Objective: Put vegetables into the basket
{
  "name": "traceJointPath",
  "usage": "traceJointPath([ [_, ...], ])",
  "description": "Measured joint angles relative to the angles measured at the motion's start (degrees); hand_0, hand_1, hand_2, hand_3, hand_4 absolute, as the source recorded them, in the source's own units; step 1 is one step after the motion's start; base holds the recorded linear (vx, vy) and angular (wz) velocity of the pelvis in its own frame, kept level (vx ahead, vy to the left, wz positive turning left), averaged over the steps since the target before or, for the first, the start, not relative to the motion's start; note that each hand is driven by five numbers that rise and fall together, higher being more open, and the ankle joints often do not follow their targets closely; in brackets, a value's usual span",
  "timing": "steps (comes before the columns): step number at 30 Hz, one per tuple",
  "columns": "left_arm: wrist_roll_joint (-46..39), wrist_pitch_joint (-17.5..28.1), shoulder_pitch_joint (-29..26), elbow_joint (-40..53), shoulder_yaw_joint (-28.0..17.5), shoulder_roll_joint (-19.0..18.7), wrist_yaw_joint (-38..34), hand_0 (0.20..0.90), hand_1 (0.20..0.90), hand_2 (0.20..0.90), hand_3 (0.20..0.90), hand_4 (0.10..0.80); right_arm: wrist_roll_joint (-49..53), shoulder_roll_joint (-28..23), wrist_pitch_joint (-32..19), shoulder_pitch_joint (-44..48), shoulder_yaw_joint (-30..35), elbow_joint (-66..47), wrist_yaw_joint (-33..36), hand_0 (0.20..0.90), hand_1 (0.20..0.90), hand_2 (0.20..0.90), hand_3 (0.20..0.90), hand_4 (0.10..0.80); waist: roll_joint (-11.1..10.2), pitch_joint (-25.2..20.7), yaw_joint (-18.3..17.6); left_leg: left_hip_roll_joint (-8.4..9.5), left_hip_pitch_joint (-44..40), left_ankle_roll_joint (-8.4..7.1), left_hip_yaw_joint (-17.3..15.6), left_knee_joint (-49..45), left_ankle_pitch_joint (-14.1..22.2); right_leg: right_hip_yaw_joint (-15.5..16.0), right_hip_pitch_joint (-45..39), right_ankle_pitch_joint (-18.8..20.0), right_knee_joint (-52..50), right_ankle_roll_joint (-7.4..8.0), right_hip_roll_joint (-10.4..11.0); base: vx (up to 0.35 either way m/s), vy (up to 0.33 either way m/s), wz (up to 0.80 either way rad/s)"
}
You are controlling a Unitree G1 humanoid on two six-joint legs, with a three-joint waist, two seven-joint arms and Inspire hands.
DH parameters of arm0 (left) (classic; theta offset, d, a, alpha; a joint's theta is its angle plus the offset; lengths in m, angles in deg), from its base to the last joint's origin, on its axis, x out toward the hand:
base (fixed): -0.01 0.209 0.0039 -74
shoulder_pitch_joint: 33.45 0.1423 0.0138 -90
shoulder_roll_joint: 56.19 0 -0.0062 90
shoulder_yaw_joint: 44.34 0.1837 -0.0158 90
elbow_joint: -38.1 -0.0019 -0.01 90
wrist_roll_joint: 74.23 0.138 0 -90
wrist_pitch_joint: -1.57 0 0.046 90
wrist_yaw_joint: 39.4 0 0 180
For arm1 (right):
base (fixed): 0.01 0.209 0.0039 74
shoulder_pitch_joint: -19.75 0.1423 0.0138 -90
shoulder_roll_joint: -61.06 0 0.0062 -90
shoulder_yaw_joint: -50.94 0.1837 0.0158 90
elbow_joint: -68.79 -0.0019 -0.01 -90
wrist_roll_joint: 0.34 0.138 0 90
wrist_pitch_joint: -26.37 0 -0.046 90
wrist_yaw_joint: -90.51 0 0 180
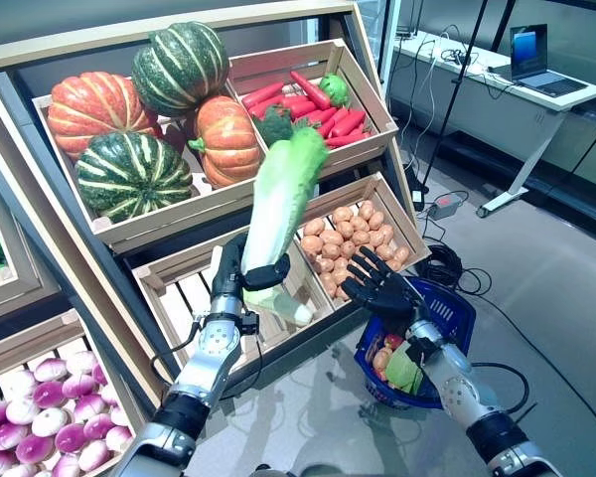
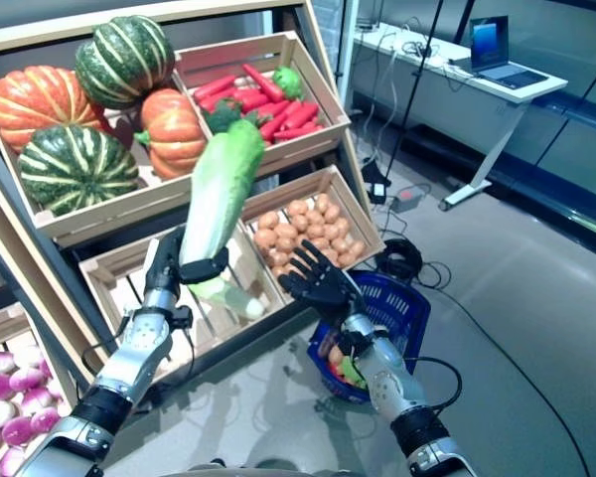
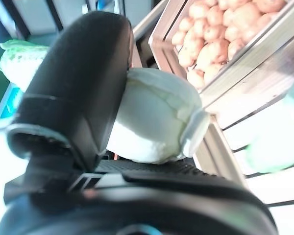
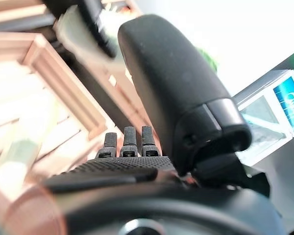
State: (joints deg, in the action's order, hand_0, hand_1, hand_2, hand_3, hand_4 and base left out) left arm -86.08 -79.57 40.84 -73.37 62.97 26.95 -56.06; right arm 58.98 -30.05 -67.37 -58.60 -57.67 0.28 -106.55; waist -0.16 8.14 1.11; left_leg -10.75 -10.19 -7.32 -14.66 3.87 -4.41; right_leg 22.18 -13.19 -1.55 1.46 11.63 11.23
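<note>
My left hand (image 1: 240,270) is shut on a long pale-green cabbage (image 1: 283,194), held upright and tilted in front of the lower crates; its white base (image 3: 152,122) fills the left wrist view beside the thumb (image 3: 78,83). My right hand (image 1: 377,283) is open, fingers spread, just right of the cabbage's base and above the blue basket (image 1: 452,313). The basket stands on the floor with some vegetables (image 1: 397,366) in it. In the right wrist view the thumb (image 4: 181,93) and straight fingers (image 4: 130,142) hold nothing.
A slanted wooden rack holds crates: pumpkins (image 1: 144,119) at the top left, red peppers and broccoli (image 1: 313,104) at the top right, potatoes (image 1: 348,238) at the lower right, purple-white turnips (image 1: 35,412) at the lower left. A desk with a laptop (image 1: 536,60) stands behind.
</note>
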Motion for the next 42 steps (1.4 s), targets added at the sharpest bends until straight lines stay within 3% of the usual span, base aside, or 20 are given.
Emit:
traceJointPath([
  [8, 13.37, 0.77, 0.0, 0.63, 5.81, -3.1, 1.44, 0.3, 0.3, 0.3, 0.3, 0.4, 7.31, 2.02, 1.68, 0.64, -0.38, -0.66, -0.08, 0.9, 0.9, 0.9, 0.9, 0.8, -1.14, -0.91, -0.01, -0.03, -0.82, -0.17, 0.06, 1.16, -0.55, 0.26, -1.31, 0.96, 2.14, -0.09, -0.63, 0.033, -0.062, 0.01],
  [15, 24.44, 6.75, -0.05, 1.31, 7.02, -6.36, 0.39, 0.3, 0.3, 0.3, 0.3, 0.4, 15.71, 2.09, 1.88, 1.03, 0.25, -0.76, -0.58, 0.9, 0.9, 0.9, 0.9, 0.8, -1.47, -1.19, 0.05, -0.04, -1.31, -0.22, 0.22, 1.19, -0.58, 0.32, -2.37, 1.74, 3.47, -0.22, -0.9, 0.032, -0.026, 0.0],
  [28, 36.6, 14.4, -0.94, 2.45, 10.27, -9.89, -7.63, 0.3, 0.3, 0.3, 0.3, 0.4, 22.7, 2.06, 1.84, 2.21, 1.44, -1.95, -2.4, 0.9, 0.9, 0.9, 0.9, 0.8, -1.5, -1.39, 0.05, -0.02, -1.23, -0.22, 0.3, 1.19, -0.6, 0.3, -2.31, 1.82, 3.54, -0.24, -0.9, 0.0, 0.0, 0.0],
  [39, 40.92, 16.98, -2.16, 2.52, 11.94, -9.9, -13.96, 0.3, 0.3, 0.3, 0.3, 0.4, 28.79, 2.86, -0.91, 2.37, 1.95, -2.21, -5.8, 0.9, 0.9, 0.9, 0.9, 0.8, -1.48, -2.12, -0.1, -0.02, -1.22, -0.22, 0.33, 1.19, -0.6, 0.19, -2.24, 1.83, 3.57, -0.24, -0.9, 0.0, 0.0, 0.0],
  [40, 40.53, 17.06, -2.16, 2.52, 12.09, -9.78, -13.97, 0.3, 0.3, 0.3, 0.3, 0.4, 28.87, 3.22, -1.7, 2.37, 1.95, -2.21, -5.98, 0.632, 0.632, 0.632, 0.632, 0.621, -1.5, -2.27, -0.1, -0.02, -1.22, -0.22, 0.34, 1.19, -0.6, 0.18, -2.23, 1.83, 3.57, -0.25, -0.91, 0.0, 0.0, 0.0],
  [41, 40.19, 17.09, -2.16, 2.52, 12.16, -9.67, -13.92, 0.3, 0.3, 0.3, 0.3, 0.4, 28.91, 3.55, -2.23, 2.39, 1.97, -2.21, -6.08, 0.3, 0.3, 0.3, 0.3, 0.4, -1.51, -2.4, -0.12, -0.02, -1.22, -0.22, 0.33, 1.19, -0.6, 0.17, -2.21, 1.83, 3.57, -0.24, -0.91, 0.0, 0.0, 0.0],
  [42, 39.71, 17.18, -2.16, 2.52, 12.2, -9.62, -13.67, 0.3, 0.3, 0.3, 0.3, 0.4, 28.96, 3.78, -2.71, 2.39, 1.97, -2.2, -6.24, 0.3, 0.3, 0.3, 0.3, 0.4, -1.5, -2.48, -0.1, -0.02, -1.21, -0.22, 0.35, 1.19, -0.59, 0.14, -2.18, 1.83, 3.56, -0.24, -0.9, 0.0, 0.0, 0.0],
])
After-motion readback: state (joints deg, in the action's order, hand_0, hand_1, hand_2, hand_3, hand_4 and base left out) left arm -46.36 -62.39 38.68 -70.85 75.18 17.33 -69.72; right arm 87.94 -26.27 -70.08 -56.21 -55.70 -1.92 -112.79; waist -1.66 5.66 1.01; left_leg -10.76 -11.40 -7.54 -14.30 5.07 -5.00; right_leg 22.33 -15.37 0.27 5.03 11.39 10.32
